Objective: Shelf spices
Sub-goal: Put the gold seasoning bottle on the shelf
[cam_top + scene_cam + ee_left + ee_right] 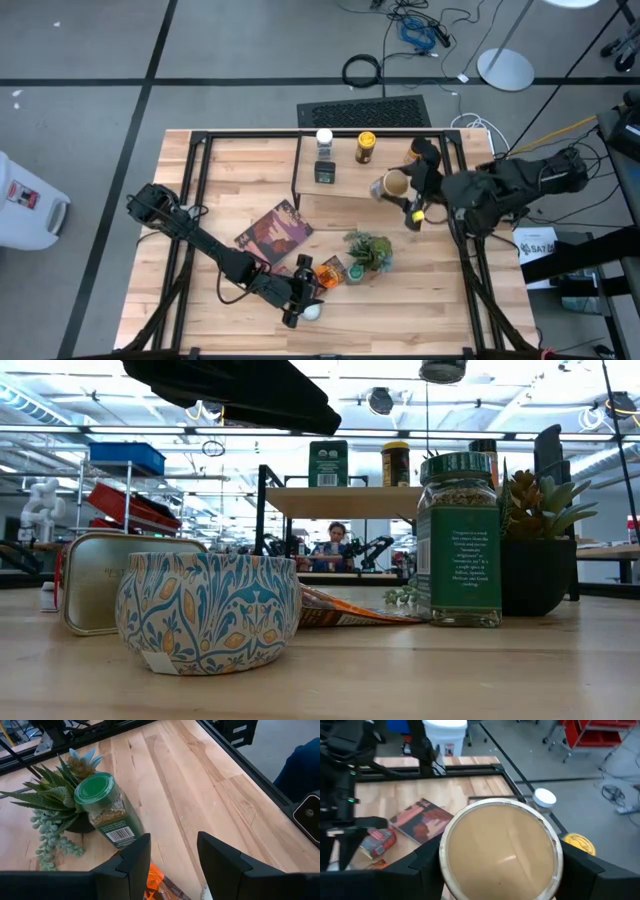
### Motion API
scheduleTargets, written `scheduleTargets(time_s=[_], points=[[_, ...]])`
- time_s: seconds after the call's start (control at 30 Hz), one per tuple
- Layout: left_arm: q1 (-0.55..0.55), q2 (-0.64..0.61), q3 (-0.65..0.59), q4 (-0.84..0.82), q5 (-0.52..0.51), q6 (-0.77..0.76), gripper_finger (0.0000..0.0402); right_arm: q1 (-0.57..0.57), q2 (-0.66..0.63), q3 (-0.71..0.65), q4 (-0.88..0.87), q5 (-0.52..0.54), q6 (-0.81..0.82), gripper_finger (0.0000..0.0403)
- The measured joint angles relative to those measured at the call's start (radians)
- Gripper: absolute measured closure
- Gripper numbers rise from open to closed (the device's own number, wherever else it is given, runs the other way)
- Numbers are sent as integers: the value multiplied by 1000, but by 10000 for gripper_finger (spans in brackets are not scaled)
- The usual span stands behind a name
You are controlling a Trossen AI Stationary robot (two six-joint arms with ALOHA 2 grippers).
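Wood is the big table [230,170], and the things sit on it in a row from left to right. First comes the left gripper [303,296], low down near the front edge of the table. Its two dark fingers [132,860] stand apart with nothing between them. Right by it are a small round tin with blue and yellow patterns [208,611], a flat orange packet [329,272] and a red-topped tin [376,841]. Just behind them lies the maroon picture book [273,232]. Next is the jar with the green lid [102,805], which stands right beside the green potted plant [366,251] and touches its leaves. Farther back is the little wooden shelf [345,180]. On it stand a jar with a white lid [323,139], a dark square tin [325,171] and a jar with a yellow lid [366,147]. Last comes the right gripper [392,187], at the right end of the shelf. Its fingers are clamped on a round jar with a tan lid [500,849], one finger on each side. I cannot tell if this jar touches the shelf board yet.
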Motion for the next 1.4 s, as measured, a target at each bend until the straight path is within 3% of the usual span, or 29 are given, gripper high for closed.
scheduleTargets(time_s=[0.53,0.93,1.4], points=[[0,0,0,0,18,24,230,-366,52,3,-54,-287,-79,141],[0,0,0,0,18,26,230,-545,123,3,-81,-351,-103,141],[0,0,0,0,18,25,230,-620,124,-64,-91,-371,28,141]])
